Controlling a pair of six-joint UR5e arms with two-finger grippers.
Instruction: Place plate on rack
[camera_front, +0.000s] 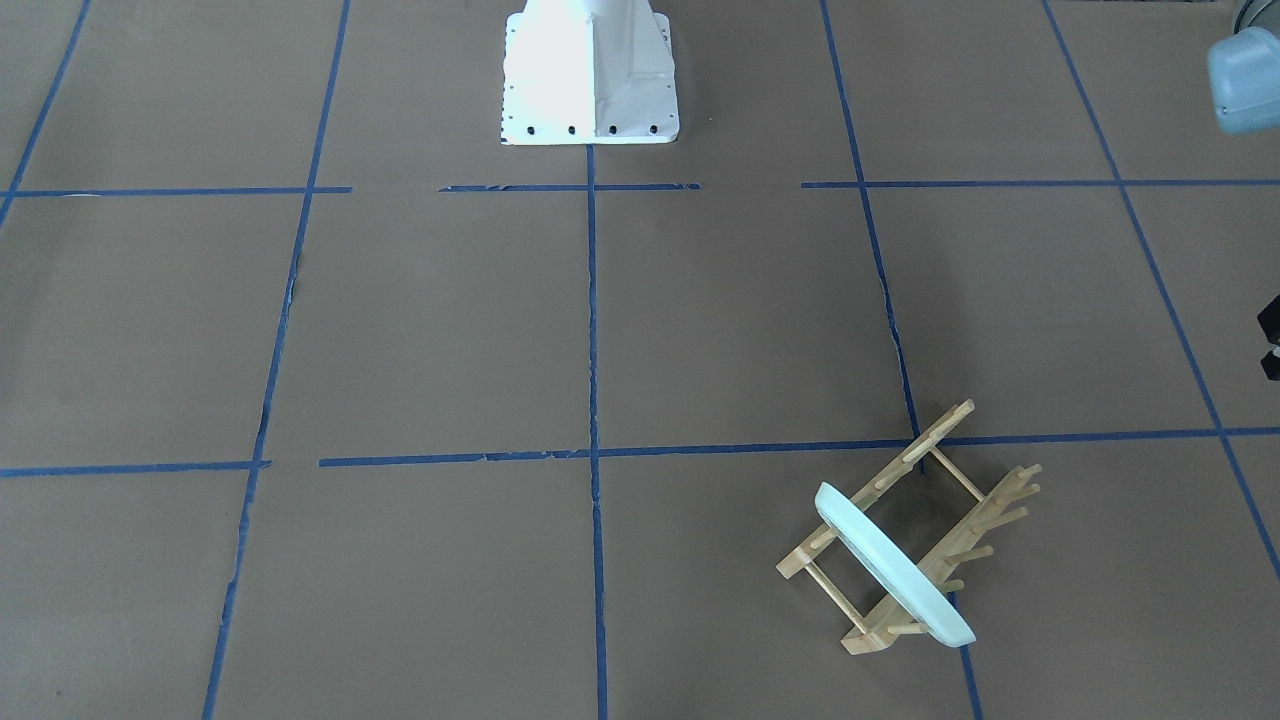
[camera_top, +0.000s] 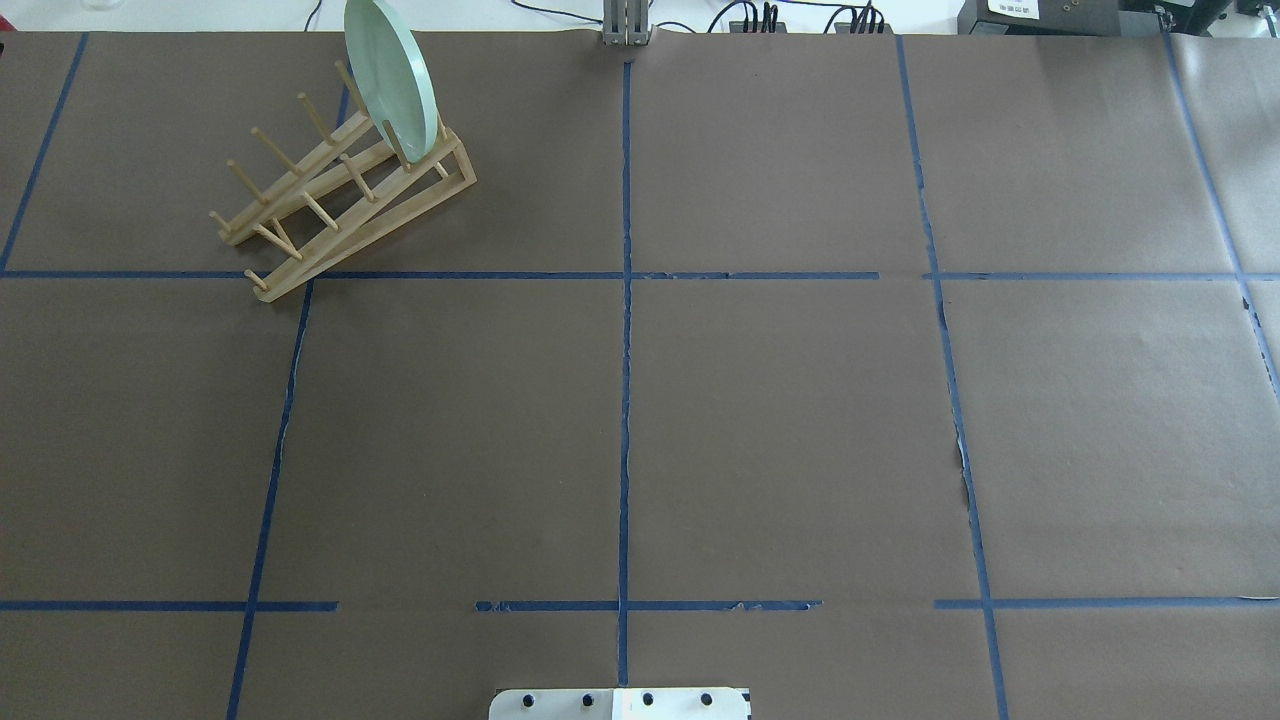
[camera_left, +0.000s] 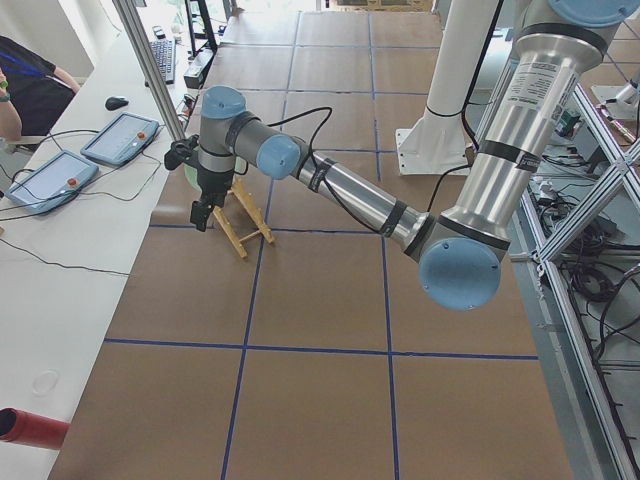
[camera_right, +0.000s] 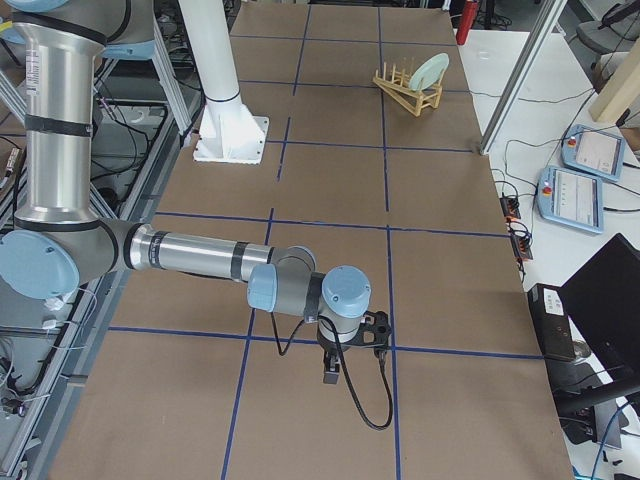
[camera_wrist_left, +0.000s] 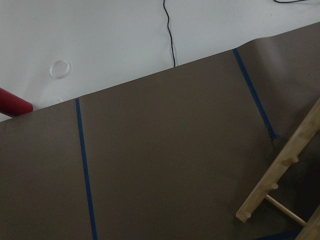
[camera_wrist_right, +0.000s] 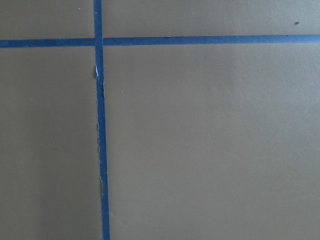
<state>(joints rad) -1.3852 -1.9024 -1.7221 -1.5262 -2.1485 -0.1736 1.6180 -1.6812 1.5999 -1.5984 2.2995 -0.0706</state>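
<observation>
Plate in rack, near left hand

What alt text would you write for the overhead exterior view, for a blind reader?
A pale green plate stands on edge between the pegs at one end of a small wooden rack, in the far left corner of a brown table with blue tape lines. No arm is in view; only the robot's white base at the bottom edge.
</observation>
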